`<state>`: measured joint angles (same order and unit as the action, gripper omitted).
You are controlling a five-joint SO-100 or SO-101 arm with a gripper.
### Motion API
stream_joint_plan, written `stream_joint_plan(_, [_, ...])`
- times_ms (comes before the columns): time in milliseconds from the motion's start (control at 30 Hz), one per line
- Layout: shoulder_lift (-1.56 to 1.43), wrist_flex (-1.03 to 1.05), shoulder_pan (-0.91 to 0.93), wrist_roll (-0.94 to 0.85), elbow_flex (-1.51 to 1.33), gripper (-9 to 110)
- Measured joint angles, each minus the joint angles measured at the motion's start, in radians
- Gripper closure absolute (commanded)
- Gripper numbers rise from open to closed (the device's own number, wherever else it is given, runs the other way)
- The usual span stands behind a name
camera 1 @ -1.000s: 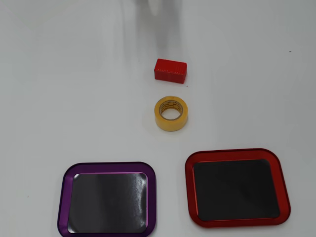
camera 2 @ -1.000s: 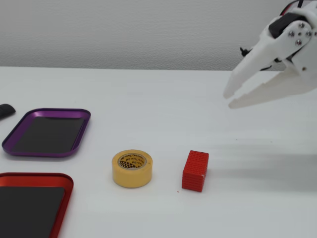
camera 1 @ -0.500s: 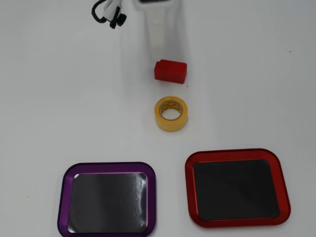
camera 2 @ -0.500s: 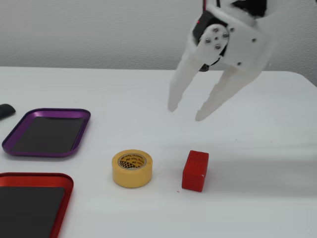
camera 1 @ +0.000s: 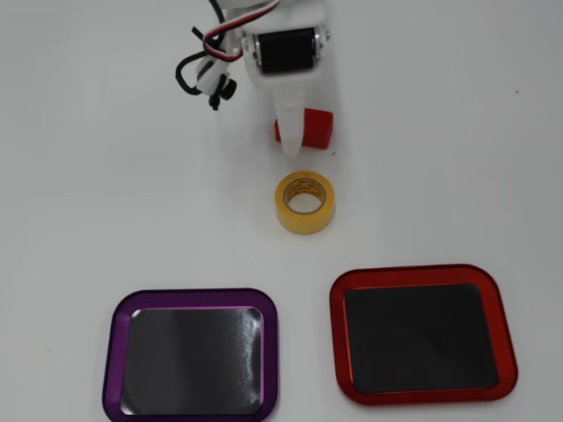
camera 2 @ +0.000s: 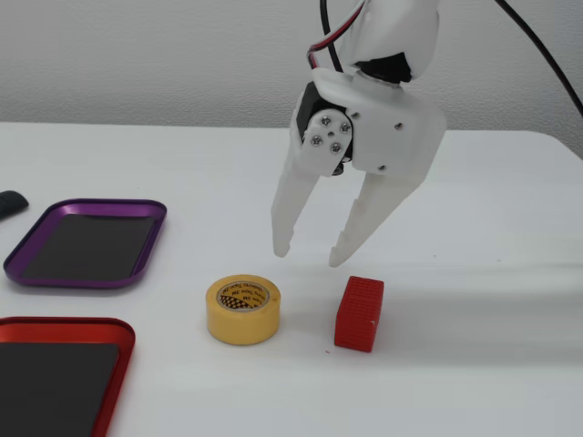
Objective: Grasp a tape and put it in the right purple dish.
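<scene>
The yellow tape roll [camera 1: 305, 201] lies flat on the white table, hollow core up; in the fixed view [camera 2: 243, 309] it is at the front centre. My white gripper [camera 2: 310, 255] is open and empty. It hangs above the table, just behind and between the tape and a red block [camera 2: 359, 314]. In the overhead view the gripper [camera 1: 293, 145] partly covers the red block [camera 1: 315, 127], and the tape lies just below it. The purple-rimmed dish [camera 1: 110, 352] is at the bottom left in the overhead view and at the left in the fixed view [camera 2: 109, 204]. It is empty.
A red-rimmed dish [camera 1: 335, 334] with a black inside lies beside the purple one; in the fixed view it is at the bottom left [camera 2: 64, 321]. Arm cables [camera 1: 198, 66] hang by the arm. A dark object [camera 2: 9, 202] sits at the left edge.
</scene>
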<state>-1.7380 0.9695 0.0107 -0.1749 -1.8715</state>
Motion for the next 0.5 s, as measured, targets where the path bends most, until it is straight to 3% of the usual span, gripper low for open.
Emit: stream_joint_plan(500, [0.169,-0.144,-0.037,-0.002,0.012,89])
